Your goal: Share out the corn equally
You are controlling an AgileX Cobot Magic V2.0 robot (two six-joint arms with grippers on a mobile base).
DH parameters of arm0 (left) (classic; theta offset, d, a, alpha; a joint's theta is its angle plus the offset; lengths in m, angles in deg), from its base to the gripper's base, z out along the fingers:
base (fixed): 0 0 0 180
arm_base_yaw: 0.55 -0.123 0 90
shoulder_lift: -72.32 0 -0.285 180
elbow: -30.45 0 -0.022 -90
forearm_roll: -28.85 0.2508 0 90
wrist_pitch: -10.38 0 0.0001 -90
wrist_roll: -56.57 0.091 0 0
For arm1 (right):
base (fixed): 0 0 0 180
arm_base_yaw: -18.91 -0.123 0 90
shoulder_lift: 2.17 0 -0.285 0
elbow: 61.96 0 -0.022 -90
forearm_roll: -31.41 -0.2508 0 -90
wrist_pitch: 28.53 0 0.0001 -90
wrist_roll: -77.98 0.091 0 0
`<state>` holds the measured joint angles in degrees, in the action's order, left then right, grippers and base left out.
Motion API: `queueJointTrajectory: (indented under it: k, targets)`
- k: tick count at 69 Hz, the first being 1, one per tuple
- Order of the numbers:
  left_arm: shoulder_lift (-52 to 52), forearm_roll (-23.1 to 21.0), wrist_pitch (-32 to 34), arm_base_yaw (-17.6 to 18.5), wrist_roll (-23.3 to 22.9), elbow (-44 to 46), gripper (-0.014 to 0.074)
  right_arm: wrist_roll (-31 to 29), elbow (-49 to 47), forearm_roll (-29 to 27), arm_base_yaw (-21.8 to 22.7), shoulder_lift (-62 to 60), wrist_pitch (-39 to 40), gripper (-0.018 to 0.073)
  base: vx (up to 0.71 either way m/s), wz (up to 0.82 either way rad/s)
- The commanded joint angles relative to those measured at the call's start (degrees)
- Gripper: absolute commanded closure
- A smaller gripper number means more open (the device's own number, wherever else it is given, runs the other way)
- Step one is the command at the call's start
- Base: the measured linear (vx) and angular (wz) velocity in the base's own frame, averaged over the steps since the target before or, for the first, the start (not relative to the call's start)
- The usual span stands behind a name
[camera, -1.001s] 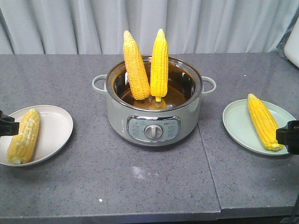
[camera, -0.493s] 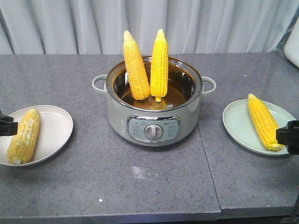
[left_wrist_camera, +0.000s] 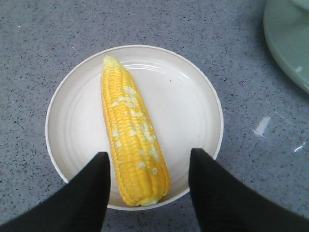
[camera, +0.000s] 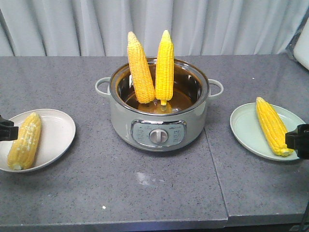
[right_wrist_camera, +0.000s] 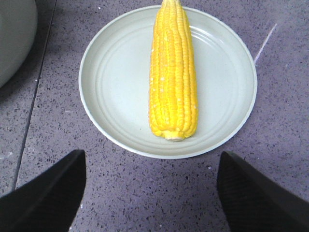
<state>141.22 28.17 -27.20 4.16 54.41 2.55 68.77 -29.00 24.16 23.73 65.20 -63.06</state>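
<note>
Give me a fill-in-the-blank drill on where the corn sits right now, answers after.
The number of corn cobs standing in the pot is ____.
The white plate near the left hand holds ____ cob.
The right hand, by the green plate, has its jaws ____.
Answers: two; one; open.

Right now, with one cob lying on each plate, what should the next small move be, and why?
Probably swing the open left gripper from the white plate toward the pot. The two cobs standing in it are undistributed, each plate already holds one, and the right gripper is open and empty too.
</note>
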Motion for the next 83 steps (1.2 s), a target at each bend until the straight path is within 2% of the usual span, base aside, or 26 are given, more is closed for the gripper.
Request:
queueJointTrajectory:
  k: [1, 6, 10, 15, 20, 26, 32, 39, 50, 67, 83]
  targets:
    - [-1.2, -0.6, 2.9, 0.2, -0.5, 1.4, 0.0226, -0.3, -2.0, -0.2, 0.3, -0.5, 3.7, 0.0047, 0.00, 0.00]
    - [-1.2, -0.6, 2.9, 0.2, -0.5, 1.4, 0.0226, 0.5, -1.8, -1.3, 0.3, -0.5, 3.2, 0.0047, 0.00, 0.00]
    - [-1.2, -0.6, 2.9, 0.2, -0.5, 1.4, 0.0226, 0.3, -1.8, -2.9, 0.3, -0.5, 5.8, 0.0047, 0.00, 0.00]
    - [-1.2, -0.6, 2.9, 0.2, -0.5, 1.4, 0.0226, -2.4, -2.9, -8.8, 0.3, -0.5, 8.8, 0.0047, 0.00, 0.00]
    - [-1.2, -0.6, 2.9, 0.2, -0.5, 1.4, 0.0226, -9.6, -5.4, -15.1, -0.9, 0.0, 9.7, 0.0047, 0.00, 0.00]
    - [-1.2, -0.6, 2.9, 0.2, -0.5, 1.4, 0.0226, -20.3, -10.6, -20.7, -4.6, 2.7, 9.5, 0.0047, 0.00, 0.00]
    - [-1.2, -0.6, 2.9, 0.2, -0.5, 1.4, 0.0226, -24.3, -16.1, -25.5, -9.6, 7.3, 8.8, 0.0047, 0.00, 0.00]
    - [-1.2, -0.6, 2.9, 0.2, -0.5, 1.4, 0.0226, -23.6, -23.4, -26.8, -13.7, 13.0, 7.3, 0.0047, 0.00, 0.00]
    - [-1.2, -0.6, 2.9, 0.2, -0.5, 1.4, 0.0226, -22.1, -35.0, -27.0, -17.6, 22.8, 3.1, 0.0047, 0.00, 0.00]
    - [-1.2, -0.6, 2.9, 0.2, -0.5, 1.4, 0.0226, -16.6, -52.2, -27.0, -19.1, 36.4, -3.2, 0.0044, 0.00, 0.00]
    - [-1.2, -0.6, 2.9, 0.2, -0.5, 1.4, 0.0226, -12.4, -60.6, -27.5, -19.1, 45.3, -6.3, 0.0016, 0.00, 0.00]
